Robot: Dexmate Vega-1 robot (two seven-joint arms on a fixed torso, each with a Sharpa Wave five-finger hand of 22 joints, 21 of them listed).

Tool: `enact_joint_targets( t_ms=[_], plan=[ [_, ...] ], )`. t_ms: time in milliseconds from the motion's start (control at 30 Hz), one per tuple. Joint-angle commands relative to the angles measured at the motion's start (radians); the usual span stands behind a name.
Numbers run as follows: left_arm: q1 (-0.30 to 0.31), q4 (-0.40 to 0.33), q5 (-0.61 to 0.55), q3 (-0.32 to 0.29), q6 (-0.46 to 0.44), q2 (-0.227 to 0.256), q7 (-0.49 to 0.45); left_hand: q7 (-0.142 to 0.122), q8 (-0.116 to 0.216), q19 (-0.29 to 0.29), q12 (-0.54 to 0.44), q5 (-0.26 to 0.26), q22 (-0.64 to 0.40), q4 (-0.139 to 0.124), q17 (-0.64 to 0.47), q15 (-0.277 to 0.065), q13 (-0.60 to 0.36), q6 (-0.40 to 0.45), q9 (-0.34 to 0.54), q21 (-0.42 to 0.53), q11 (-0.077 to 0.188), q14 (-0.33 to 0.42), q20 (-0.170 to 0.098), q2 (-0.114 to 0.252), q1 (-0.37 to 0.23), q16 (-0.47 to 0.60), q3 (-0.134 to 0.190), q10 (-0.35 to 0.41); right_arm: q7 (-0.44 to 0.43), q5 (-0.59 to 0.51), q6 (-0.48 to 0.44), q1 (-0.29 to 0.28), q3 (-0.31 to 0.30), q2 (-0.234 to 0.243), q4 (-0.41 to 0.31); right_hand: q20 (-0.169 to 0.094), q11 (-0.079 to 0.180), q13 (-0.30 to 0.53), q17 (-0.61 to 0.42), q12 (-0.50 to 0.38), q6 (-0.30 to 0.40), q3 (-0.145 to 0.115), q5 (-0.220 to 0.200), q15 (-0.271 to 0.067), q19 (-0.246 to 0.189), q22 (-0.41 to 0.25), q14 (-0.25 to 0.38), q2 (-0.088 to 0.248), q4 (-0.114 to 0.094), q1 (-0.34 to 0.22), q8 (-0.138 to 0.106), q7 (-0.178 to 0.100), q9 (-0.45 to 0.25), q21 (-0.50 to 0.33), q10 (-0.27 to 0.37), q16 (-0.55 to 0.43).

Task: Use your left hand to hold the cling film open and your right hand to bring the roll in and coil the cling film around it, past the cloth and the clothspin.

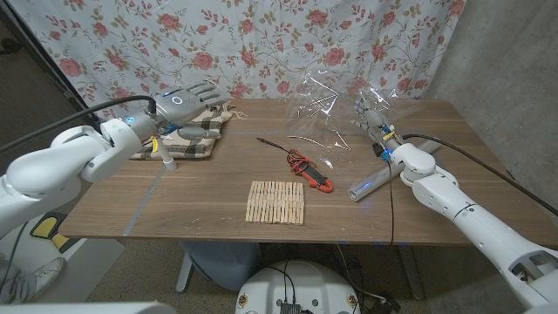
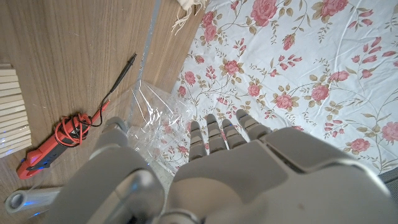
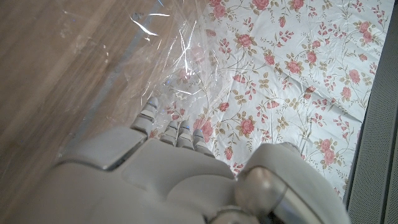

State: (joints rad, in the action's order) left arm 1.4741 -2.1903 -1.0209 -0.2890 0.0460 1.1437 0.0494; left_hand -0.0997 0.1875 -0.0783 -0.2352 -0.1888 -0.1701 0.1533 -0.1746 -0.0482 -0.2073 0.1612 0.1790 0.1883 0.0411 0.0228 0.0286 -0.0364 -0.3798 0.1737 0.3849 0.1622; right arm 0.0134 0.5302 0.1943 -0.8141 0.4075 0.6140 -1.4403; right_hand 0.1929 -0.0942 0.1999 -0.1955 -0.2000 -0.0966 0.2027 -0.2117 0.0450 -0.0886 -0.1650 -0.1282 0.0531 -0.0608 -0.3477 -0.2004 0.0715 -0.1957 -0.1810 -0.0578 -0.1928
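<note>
One sheet of cling film (image 1: 336, 109) stands crumpled and raised at the far right of the tabletop (image 1: 200, 196); the right robot hand (image 1: 373, 118) is up against it, fingers buried in film, grip not discernible. The roll (image 1: 370, 183) lies flat beside the right forearm, untouched. The left robot hand (image 1: 187, 100) hovers open, fingers spread, over the checked cloth (image 1: 196, 135), well apart from the film. Clothespins (image 1: 275, 202) sit in a row near the front edge, a red meter (image 1: 314, 173) between them and the film. Judgement: the left should cross to pinch a film edge taut first, so the right can free itself for the roll.
</note>
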Motion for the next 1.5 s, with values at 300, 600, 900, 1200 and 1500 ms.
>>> enact_joint_targets(
  t_ms=[300,600,900,1200,1500],
  plan=[
    [0.049,-0.014,-0.171,-0.138,0.191,-0.132,0.036,-0.006,0.010,0.019,0.002,-0.007,-0.002,0.004,-0.001,-0.015,-0.002,0.034,0.006,-0.006,0.013,-0.017,-0.008,0.010,-0.028,0.002,0.013,0.003,0.030,0.024,0.007,0.008,0.004,-0.011,0.011,-0.002,-0.004,0.000,0.000,-0.004,0.001,0.000,-0.004,-0.005,-0.002,-0.004,-0.004,0.002,0.006,-0.006,-0.001,0.002,-0.001,-0.005,0.001,-0.007],
    [0.072,-0.065,-0.258,-0.164,0.187,-0.185,0.106,-0.009,0.012,0.052,0.009,-0.006,-0.001,0.004,0.000,-0.002,-0.002,0.043,0.007,-0.012,0.010,-0.049,0.007,0.012,-0.037,-0.002,0.017,-0.013,0.045,0.027,0.009,0.021,0.010,-0.018,0.032,-0.001,-0.005,-0.001,0.000,-0.004,0.000,-0.001,-0.004,-0.005,-0.002,-0.004,-0.004,0.002,0.007,-0.006,0.000,0.003,-0.001,-0.005,0.001,-0.007],
    [0.103,-0.090,-0.332,-0.185,0.186,-0.234,0.094,-0.017,0.009,0.054,0.007,-0.005,-0.001,0.004,0.000,-0.003,-0.002,0.040,0.007,-0.007,0.015,-0.052,0.018,0.013,-0.043,0.003,0.019,-0.011,0.064,0.026,0.022,0.041,0.021,-0.035,0.065,-0.001,-0.004,-0.001,0.000,-0.004,0.000,-0.001,-0.004,-0.005,0.000,-0.004,-0.005,0.002,0.007,-0.006,0.000,0.003,-0.001,-0.004,0.000,-0.006],
    [0.142,-0.095,-0.449,-0.187,0.157,-0.250,0.038,-0.023,0.012,0.038,0.006,-0.007,-0.001,0.010,0.000,-0.008,-0.002,0.050,0.007,0.000,0.024,-0.041,0.014,0.017,-0.063,0.008,0.027,-0.008,0.066,0.025,0.025,0.046,0.023,-0.040,0.074,0.000,-0.004,-0.001,0.000,-0.004,-0.001,-0.001,-0.003,-0.005,0.000,-0.004,-0.005,0.003,0.008,-0.006,0.000,0.003,-0.001,-0.004,0.000,-0.006],
    [0.170,-0.111,-0.557,-0.180,0.073,-0.277,0.025,-0.028,0.008,0.022,0.006,-0.008,0.000,0.015,0.000,-0.009,-0.001,0.040,0.007,0.005,0.026,-0.031,0.016,0.022,-0.085,0.012,0.035,-0.008,0.069,0.031,0.022,0.049,0.025,-0.046,0.081,0.000,-0.004,-0.001,0.000,-0.003,-0.004,-0.001,-0.003,-0.004,-0.001,-0.004,-0.006,0.003,0.009,-0.007,0.001,0.002,-0.001,-0.005,-0.002,-0.006]
  ],
)
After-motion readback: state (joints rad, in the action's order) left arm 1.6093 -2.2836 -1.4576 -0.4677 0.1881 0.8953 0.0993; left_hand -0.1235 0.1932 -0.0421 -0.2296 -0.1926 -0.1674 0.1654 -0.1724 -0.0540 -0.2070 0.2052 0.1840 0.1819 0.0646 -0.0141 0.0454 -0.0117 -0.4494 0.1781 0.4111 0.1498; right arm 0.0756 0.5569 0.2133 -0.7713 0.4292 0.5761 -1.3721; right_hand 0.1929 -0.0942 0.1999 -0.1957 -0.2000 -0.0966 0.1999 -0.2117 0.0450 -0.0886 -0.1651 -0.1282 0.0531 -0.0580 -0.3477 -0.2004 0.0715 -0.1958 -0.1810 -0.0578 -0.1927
